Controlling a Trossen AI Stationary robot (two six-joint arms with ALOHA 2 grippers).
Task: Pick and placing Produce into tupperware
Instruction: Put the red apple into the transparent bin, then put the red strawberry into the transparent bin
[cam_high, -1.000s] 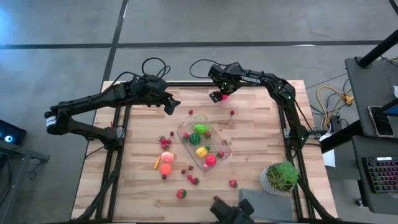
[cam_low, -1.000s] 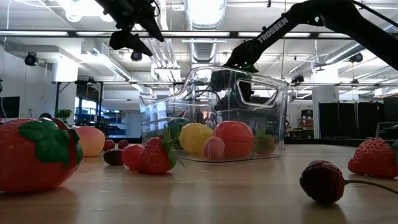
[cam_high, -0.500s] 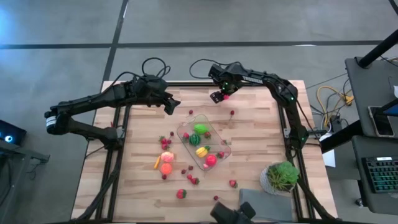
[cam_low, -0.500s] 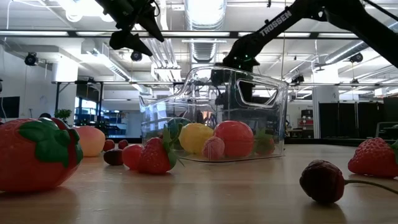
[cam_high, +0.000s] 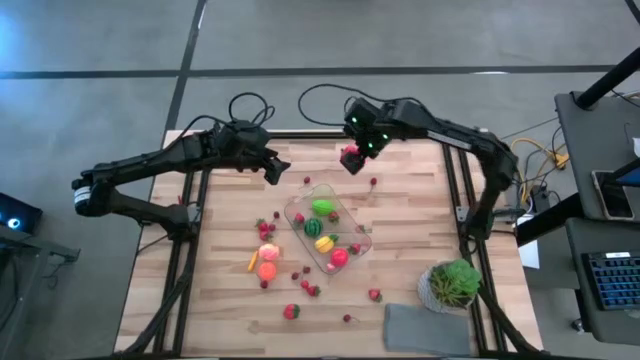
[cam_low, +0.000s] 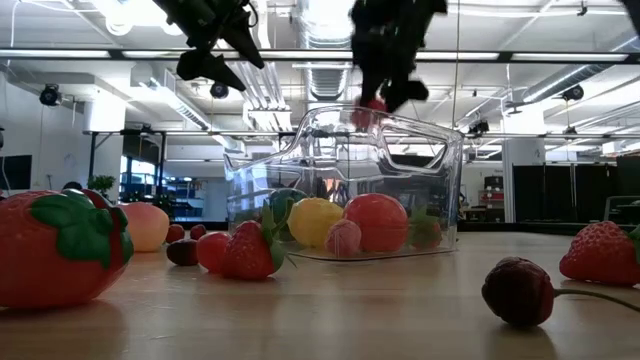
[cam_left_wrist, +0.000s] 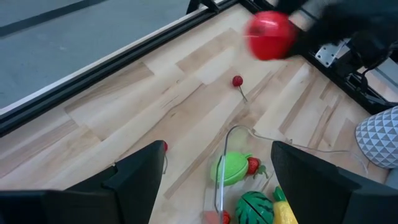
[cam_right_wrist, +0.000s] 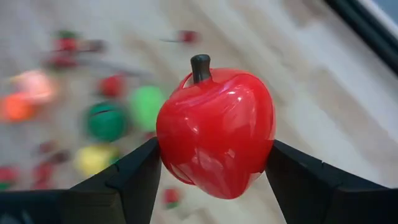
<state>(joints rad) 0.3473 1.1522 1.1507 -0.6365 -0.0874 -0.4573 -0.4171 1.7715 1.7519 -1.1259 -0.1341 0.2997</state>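
A shiny red apple (cam_right_wrist: 216, 130) with a dark stem (cam_right_wrist: 200, 65) hangs above the far middle of the table, with my right gripper (cam_high: 352, 160) shut on it. The apple (cam_low: 373, 108) shows above the clear tupperware (cam_high: 328, 232), which holds green, yellow and red produce. More produce (cam_high: 267, 262) lies on the wood left of and in front of the tub. My left gripper (cam_high: 273, 170) hovers open, above the table left of the tub, touching nothing. Its wrist view shows the apple (cam_left_wrist: 270, 35) farther off. My right gripper pinches the apple's two opposite sides (cam_right_wrist: 171, 146) between its two fingers (cam_right_wrist: 124, 180), which come from above, slanting steeply down. The apple is lifted clear of the table, with its stem pointing away from the gripper.
A potted green plant (cam_high: 452, 283) and a flat grey cloth (cam_high: 425, 328) sit at the near right corner. A cherry (cam_high: 374, 182) lies beyond the tub, strawberries (cam_high: 291, 311) near the front edge. Black frame rails (cam_high: 195, 200) run along both sides.
My right gripper has risen from low over the table's far middle, still shut on the red apple, and has come a little toward the tub. The apple has gone up with it and hangs high above the wood.
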